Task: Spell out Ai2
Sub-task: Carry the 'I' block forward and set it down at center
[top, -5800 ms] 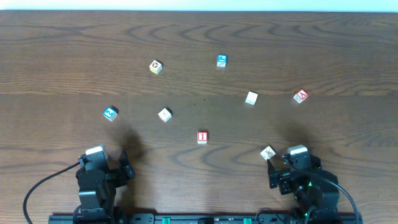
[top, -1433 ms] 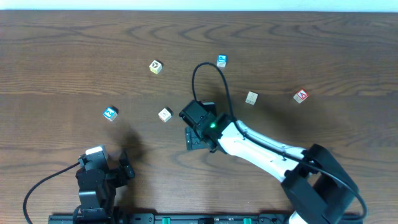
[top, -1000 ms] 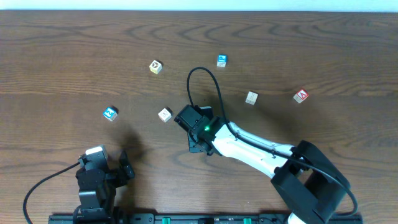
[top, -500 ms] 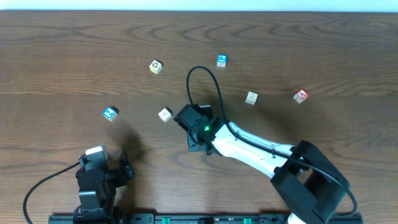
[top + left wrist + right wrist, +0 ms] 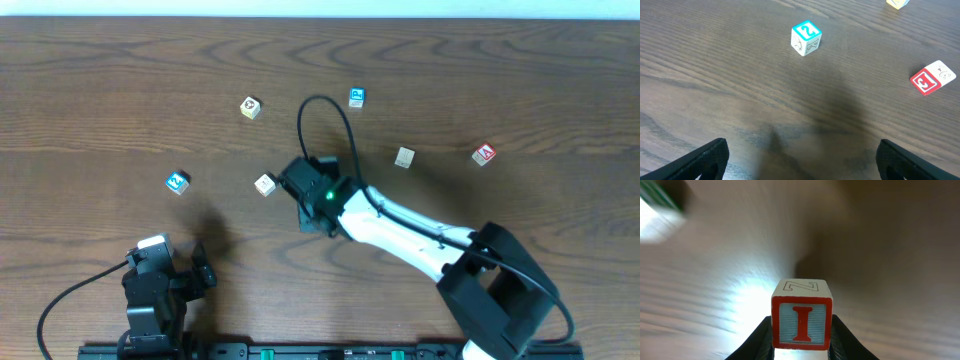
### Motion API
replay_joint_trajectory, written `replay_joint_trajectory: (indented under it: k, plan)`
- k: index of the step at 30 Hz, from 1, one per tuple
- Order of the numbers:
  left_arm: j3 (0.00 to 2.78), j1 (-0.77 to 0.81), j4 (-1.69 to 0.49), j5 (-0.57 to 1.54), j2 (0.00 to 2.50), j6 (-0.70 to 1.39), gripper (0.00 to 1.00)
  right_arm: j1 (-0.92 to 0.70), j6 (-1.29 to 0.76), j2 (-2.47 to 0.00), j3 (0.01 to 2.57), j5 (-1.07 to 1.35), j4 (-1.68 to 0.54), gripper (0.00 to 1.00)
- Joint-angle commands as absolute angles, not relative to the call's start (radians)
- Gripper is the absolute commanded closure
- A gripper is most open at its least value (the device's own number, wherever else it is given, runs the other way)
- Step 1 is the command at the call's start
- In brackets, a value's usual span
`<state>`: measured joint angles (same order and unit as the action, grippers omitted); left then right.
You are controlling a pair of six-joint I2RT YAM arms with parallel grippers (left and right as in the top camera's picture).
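Observation:
In the right wrist view, my right gripper [image 5: 801, 332] is shut on the red I block [image 5: 801, 317], which sits upright between the two dark fingers. The table behind it is blurred. Overhead, that gripper [image 5: 312, 218] is near the table's middle and hides the I block. The red A block [image 5: 484, 154] lies far right. The blue 2 block [image 5: 178, 182] lies at the left and also shows ahead of my left gripper [image 5: 802, 161], as the 2 block [image 5: 806, 37]. My left gripper [image 5: 168, 262] stays wide open and empty near the front edge.
A cream block [image 5: 265, 184] lies just left of the right gripper. Other blocks lie farther back: a cream one [image 5: 250, 107], a blue one [image 5: 357, 97] and a plain one [image 5: 404, 157]. The left wrist view shows a white block with a red face [image 5: 932, 77].
The right jaws have closed onto the I block, and the gripper has moved far up and left to reach it. The left arm has not moved.

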<state>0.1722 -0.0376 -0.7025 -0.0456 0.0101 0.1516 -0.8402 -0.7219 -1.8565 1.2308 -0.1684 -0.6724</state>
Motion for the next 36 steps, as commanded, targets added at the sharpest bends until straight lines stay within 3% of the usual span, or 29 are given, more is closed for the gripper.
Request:
replay_joint_trajectory:
  k: [1, 7, 13, 22, 36]
  plan:
    - [0.16, -0.041, -0.706, -0.059, 0.004, 0.134, 0.04, -0.815, -0.639, -1.859, 1.355, -0.211, -0.696, 0.99]
    - [0.16, -0.041, -0.706, -0.059, 0.004, 0.134, 0.05, -0.802, -0.64, -1.859, 1.497, -0.311, -0.688, 0.99]
    - [0.16, -0.041, -0.706, -0.059, 0.004, 0.134, 0.05, -0.71, -0.709, -1.895, 1.516, -0.255, -0.711, 0.98]
    - [0.16, -0.041, -0.706, -0.059, 0.004, 0.134, 0.04, -0.678, -0.676, -2.086, 1.708, -0.212, -0.889, 0.98]
    - [0.16, -0.041, -0.706, -0.059, 0.004, 0.134, 0.05, -0.681, -0.675, -2.155, 1.713, -0.16, -0.921, 0.99]
